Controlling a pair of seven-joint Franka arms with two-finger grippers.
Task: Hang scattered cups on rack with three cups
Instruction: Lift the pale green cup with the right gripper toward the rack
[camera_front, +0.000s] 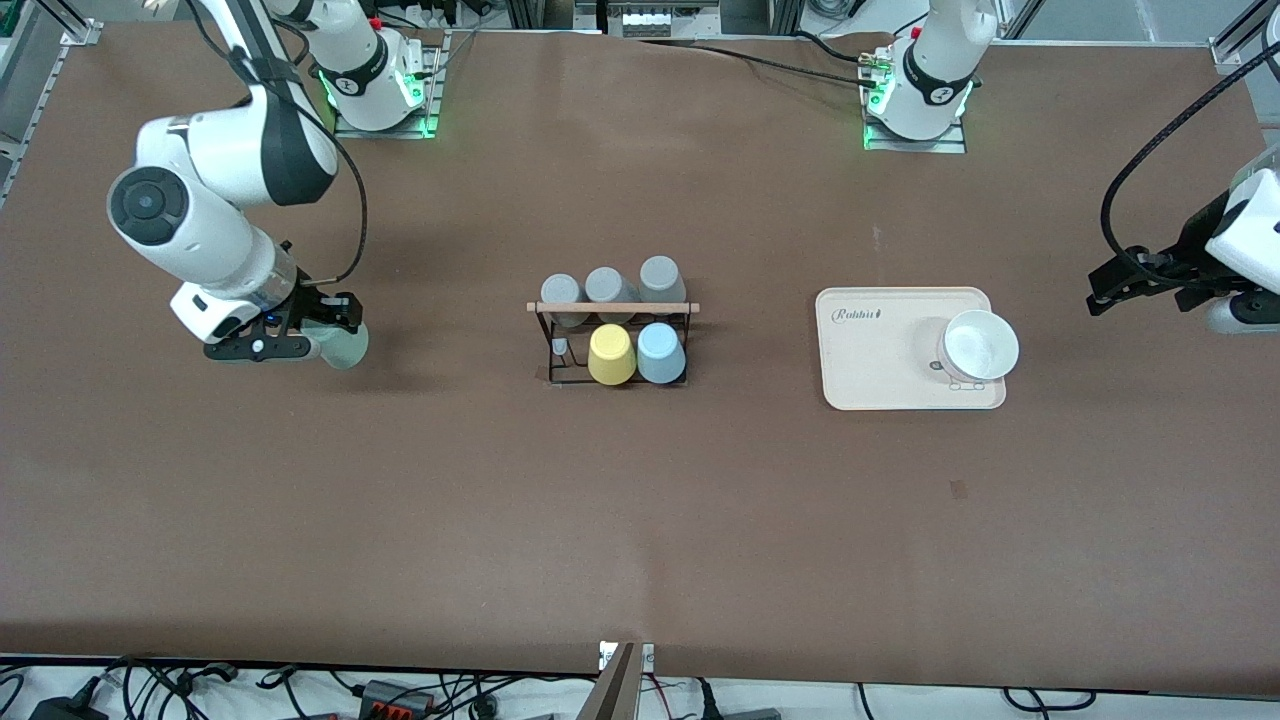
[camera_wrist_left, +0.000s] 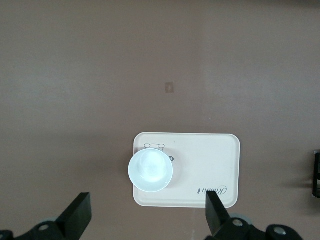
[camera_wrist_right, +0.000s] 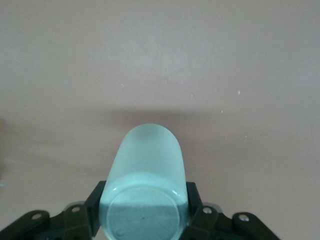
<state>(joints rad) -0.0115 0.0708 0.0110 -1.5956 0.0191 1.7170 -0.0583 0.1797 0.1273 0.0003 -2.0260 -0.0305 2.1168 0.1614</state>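
The right gripper is moving well above the tabletop at the right arm's end of the table, its fingers clamped on the pale mint green cup. In the right wrist view the mint cup fills the gap between both pads, its flat base toward the camera and its body pointing away over bare tabletop.

Well away from that gripper, toward the middle of the table, stands the rack, a black wire frame with a light wooden rod along the top. 5 cups sit on it, mouths down: 3 grey cups in the row farther from the front camera, and in the nearer row the yellow cup beside the light blue cup. The nearer peg at the right arm's end of the rack is bare.

The left gripper waits high at the left arm's end of the table, its fingers spread wide around nothing. Below it lies a cream tray, which holds 1 white bowl, open side up, at the tray's end closer to that gripper.
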